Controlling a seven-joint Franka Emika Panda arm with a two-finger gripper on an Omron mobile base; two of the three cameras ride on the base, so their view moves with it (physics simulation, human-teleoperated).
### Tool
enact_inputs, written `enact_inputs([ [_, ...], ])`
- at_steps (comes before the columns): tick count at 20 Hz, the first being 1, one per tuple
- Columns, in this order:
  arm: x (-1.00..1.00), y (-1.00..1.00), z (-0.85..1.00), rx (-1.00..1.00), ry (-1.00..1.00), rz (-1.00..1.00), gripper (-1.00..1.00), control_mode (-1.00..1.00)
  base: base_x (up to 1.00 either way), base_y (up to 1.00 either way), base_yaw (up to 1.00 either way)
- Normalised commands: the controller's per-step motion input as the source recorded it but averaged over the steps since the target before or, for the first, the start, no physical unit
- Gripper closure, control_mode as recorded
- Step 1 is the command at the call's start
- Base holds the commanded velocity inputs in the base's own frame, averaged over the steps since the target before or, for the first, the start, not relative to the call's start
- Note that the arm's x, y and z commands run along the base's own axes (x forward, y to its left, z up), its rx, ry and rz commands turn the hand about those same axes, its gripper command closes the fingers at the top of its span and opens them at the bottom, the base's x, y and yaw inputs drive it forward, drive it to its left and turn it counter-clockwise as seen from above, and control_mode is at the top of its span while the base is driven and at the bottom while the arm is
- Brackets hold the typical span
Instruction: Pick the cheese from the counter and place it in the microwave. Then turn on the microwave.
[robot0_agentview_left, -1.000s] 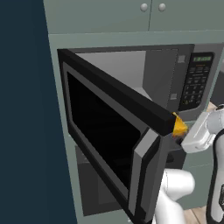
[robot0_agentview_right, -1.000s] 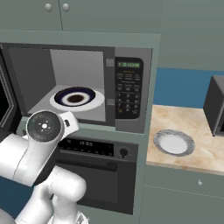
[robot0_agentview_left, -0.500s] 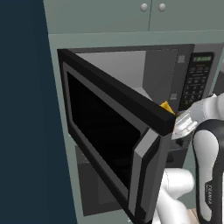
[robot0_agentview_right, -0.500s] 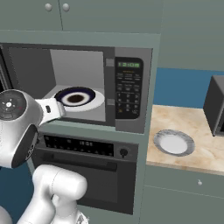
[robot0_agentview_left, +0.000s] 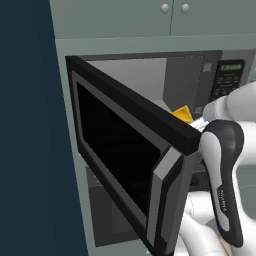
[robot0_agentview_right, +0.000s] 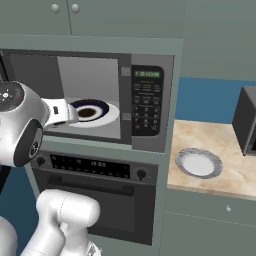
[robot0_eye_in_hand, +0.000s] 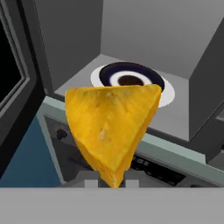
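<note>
Simulated kitchen w/ grey-green cabinet fronts. The countertop (robot0_agentview_right: 222, 150), light tan stone-look, sits to the right of the appliance column & carries a round grey-white plate (robot0_agentview_right: 198, 163); a dark boxy appliance (robot0_agentview_right: 247, 127) stands at its far right, cut off by the frame edge. The microwave (robot0_agentview_right: 146, 107) is built into the column, door (robot0_agentview_left: 125, 150) swung wide open toward the left base cam, keypad w/ green display on the right side. Inside, on the cavity floor, lies a round white turntable plate (robot0_eye_in_hand: 131, 81) w/ dark ring & dark centre. Below the microwave is a black oven (robot0_agentview_right: 95, 185) w/ knobs & long display strip.

The tool (robot0_eye_in_hand: 110, 180) is closed down narrow, pinching the cheese (robot0_eye_in_hand: 111, 127) at its lower tip. The cheese, a yellow-orange wedge, hangs in air at the microwave's front opening, just before the sill, not touching the turntable plate. In the left base view a yellow corner of the cheese shows above the door's top edge.

Hard to make out: the tool's fingers are mostly hidden under the wedge in the hand view. In the right base view the arm's white wrist covers the tool & cheese. The open door blocks most of the cavity from the left base view.
</note>
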Motion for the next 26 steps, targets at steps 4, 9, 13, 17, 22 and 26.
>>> enact_inputs([
  [4, 0.33, 0.0, -0.01, 0.02, 0.05, -0.06, 1.0, -1.0, 0.0, 0.0, 0.0],
  [9, 0.33, 0.0, -0.09, 0.08, 0.02, -0.01, 1.0, -1.0, 0.0, 0.0, 0.0],
  [13, 0.29, 0.0, -0.12, 0.07, 0.0, 0.0, 1.0, -1.0, 0.0, 0.0, 0.0],
  [17, 0.4, 0.0, -0.19, 0.04, 0.0, 0.0, 1.0, -1.0, 0.0, 0.0, 0.0],
  [22, 0.43, 0.03, -0.21, 0.0, 0.0, 0.0, 1.0, -1.0, 0.0, 0.0, 0.0],
  [26, 0.38, 0.07, -0.13, 0.0, 0.0, 0.0, 1.0, -1.0, 0.0, 0.0, 0.0],
])
